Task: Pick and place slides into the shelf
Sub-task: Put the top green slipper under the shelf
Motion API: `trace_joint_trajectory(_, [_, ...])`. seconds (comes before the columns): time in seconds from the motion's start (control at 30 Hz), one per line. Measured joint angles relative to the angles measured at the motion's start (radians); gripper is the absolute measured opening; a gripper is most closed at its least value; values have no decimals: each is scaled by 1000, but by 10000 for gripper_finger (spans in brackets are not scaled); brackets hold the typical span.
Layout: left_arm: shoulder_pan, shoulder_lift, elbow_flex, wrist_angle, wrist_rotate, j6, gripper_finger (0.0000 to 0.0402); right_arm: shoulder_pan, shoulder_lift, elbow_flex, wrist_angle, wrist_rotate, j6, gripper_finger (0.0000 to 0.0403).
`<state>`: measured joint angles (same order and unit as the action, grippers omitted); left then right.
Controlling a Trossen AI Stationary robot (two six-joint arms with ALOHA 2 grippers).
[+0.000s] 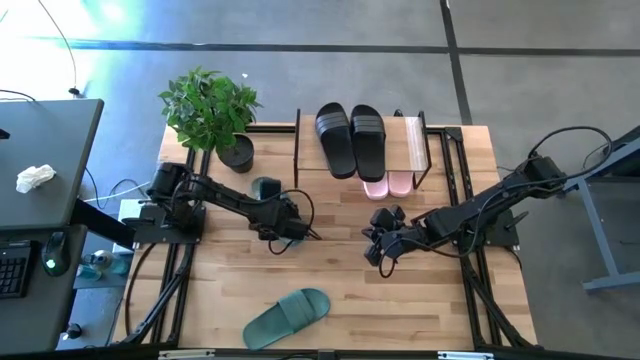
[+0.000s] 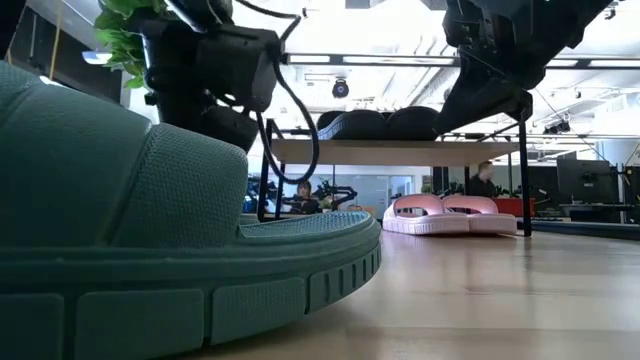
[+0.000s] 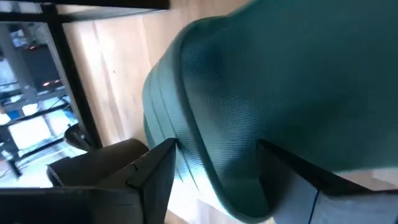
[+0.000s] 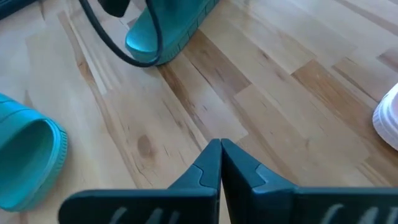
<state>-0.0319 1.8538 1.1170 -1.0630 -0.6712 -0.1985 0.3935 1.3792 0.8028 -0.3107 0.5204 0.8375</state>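
One dark green slide (image 1: pixel 265 187) (image 3: pixel 261 74) (image 4: pixel 174 28) is on the table left of the shelf (image 1: pixel 308 150) (image 2: pixel 400 150), mostly hidden under my left arm. My left gripper (image 1: pixel 283 222) (image 3: pixel 217 162) is open, a finger on each side of its strap. The other green slide (image 1: pixel 288 317) (image 2: pixel 150 230) lies sole down near the front edge. Two black slides (image 1: pixel 350 140) (image 2: pixel 385 122) rest on the shelf's top board, and two pink ones (image 1: pixel 387 185) (image 2: pixel 445 213) sit beneath it. My right gripper (image 1: pixel 380 250) (image 4: pixel 220 149) hangs shut above the table's middle. My left gripper has the green slide's strap (image 3: pixel 230 143) between its spread fingers, coming slanting down from the table's left. One finger (image 3: pixel 158 165) stands by the sole's edge, the other (image 3: pixel 292 168) by the strap's far side. I cannot tell whether either finger touches it.
A potted plant (image 1: pixel 210 105) stands at the far left corner, close behind my left arm. Bare wooden tabletop (image 1: pixel 340 280) lies between the two grippers and the front green slide. People (image 2: pixel 300 195) show in the room beyond the table.
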Motion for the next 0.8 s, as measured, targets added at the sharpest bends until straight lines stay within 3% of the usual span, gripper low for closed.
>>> trace_joint_trajectory(0.27, [0, 28, 1, -11, -32, -89, 143, 0, 0, 0, -1, 0, 1, 0])
trace_joint_trajectory(0.53, [-12, 28, 1, -19, -22, -122, 13, 0, 0, 0, -3, 0, 0, 0])
trace_joint_trajectory(0.8, [-99, -33, 21, -93, 13, -179, 6, 0, 1, 0, -7, 4, 0, 0])
